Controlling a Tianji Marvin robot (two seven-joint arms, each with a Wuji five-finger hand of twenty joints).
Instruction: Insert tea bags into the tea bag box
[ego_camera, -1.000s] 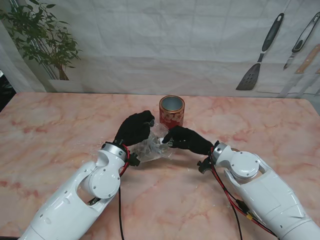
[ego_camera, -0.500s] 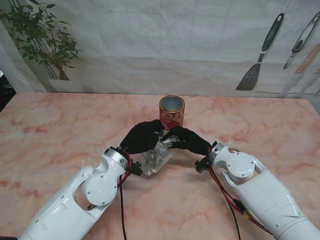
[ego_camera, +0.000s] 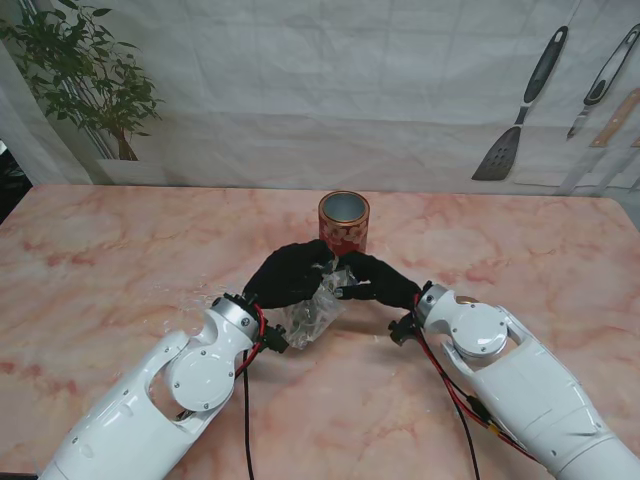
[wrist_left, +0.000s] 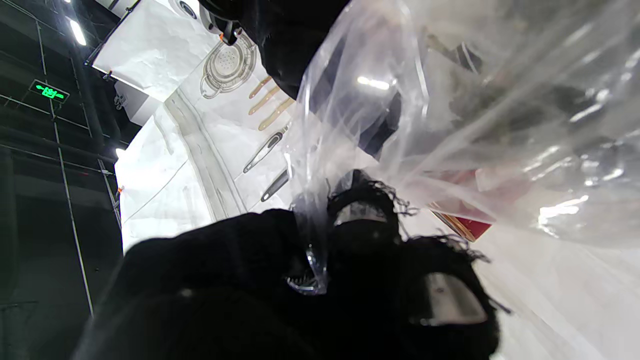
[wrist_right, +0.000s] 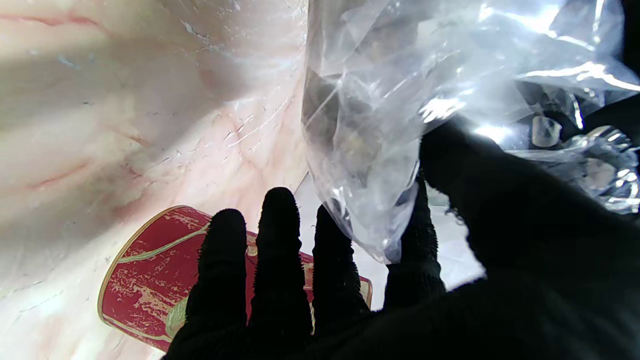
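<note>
A clear plastic bag (ego_camera: 315, 308) with dark tea bags inside hangs between my two black-gloved hands, just nearer to me than the red round tea box (ego_camera: 344, 224), whose top is open. My left hand (ego_camera: 288, 275) is shut on the bag's upper left edge; in the left wrist view the film (wrist_left: 450, 115) is pinched between its fingers (wrist_left: 365, 225). My right hand (ego_camera: 372, 280) grips the bag's right edge, thumb and forefinger closed on the plastic (wrist_right: 380, 130). The red box (wrist_right: 150, 280) shows beyond the right fingers (wrist_right: 280, 250).
The pink marble table (ego_camera: 120, 270) spreads to both sides. A backdrop with a printed plant (ego_camera: 85, 80) and printed kitchen tools (ego_camera: 520, 110) stands at the far edge. Red and black cables (ego_camera: 450, 390) run along the right arm.
Both hands have lifted the bag and drawn closer together. The left hand shifted rightward. Over the last half second little has moved.
</note>
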